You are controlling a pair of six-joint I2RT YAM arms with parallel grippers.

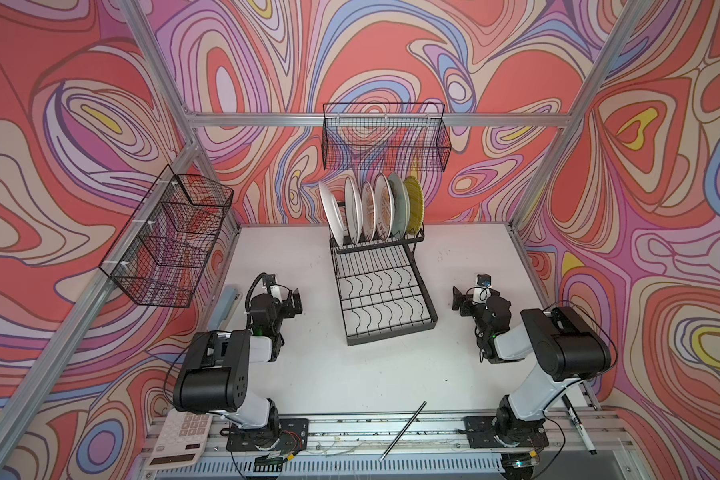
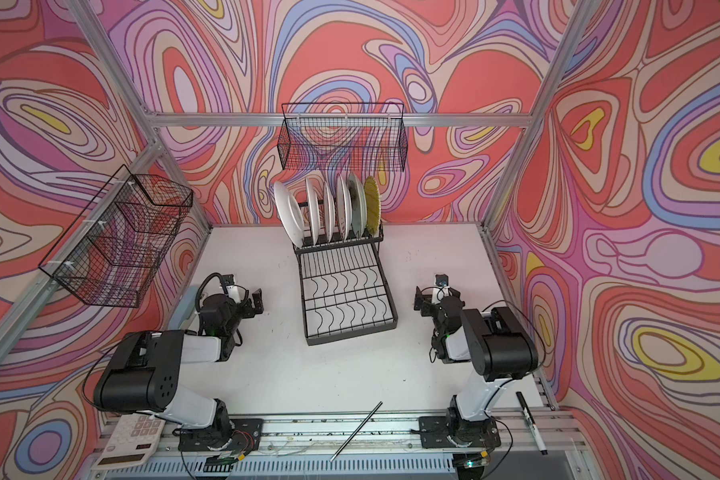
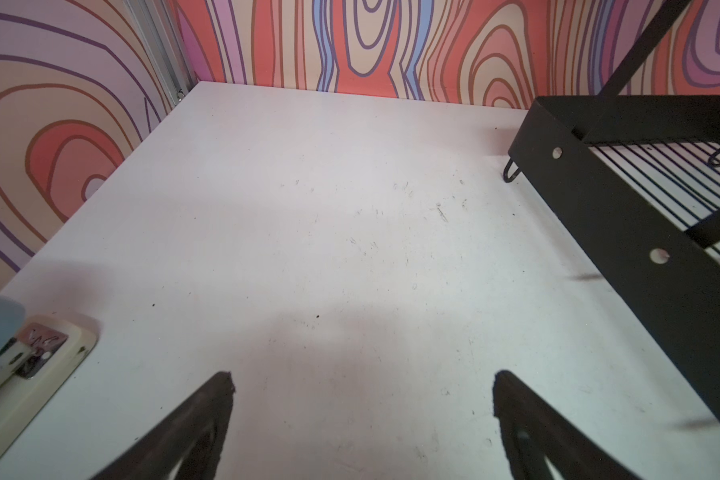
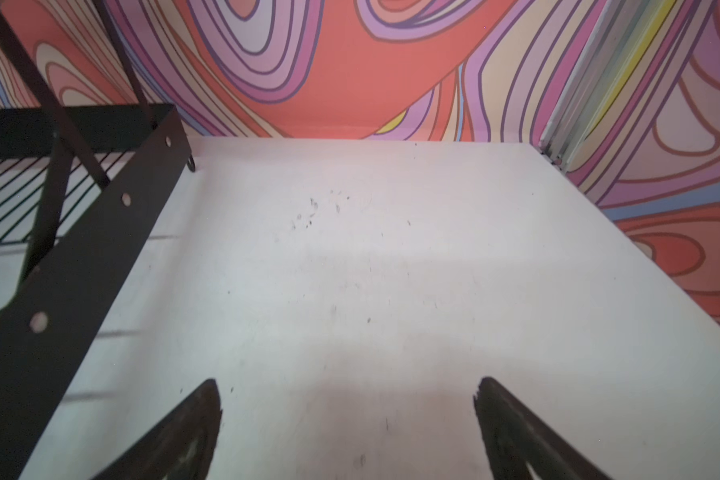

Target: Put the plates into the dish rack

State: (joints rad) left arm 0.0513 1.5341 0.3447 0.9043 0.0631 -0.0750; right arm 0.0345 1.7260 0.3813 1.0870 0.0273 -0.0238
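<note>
Both top views show round plates upright in wire dish rack.

Robotics lab test cell: aluminium frame and printed swirl backdrop enclose the table; left arm and right arm bolted along its front edge.

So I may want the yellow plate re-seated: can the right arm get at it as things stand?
Probably yes. The yellow plate stands at the right end of the row in the upper tier of the dish rack, outer face uncovered. The right gripper is open, empty, with bare table between.
</note>
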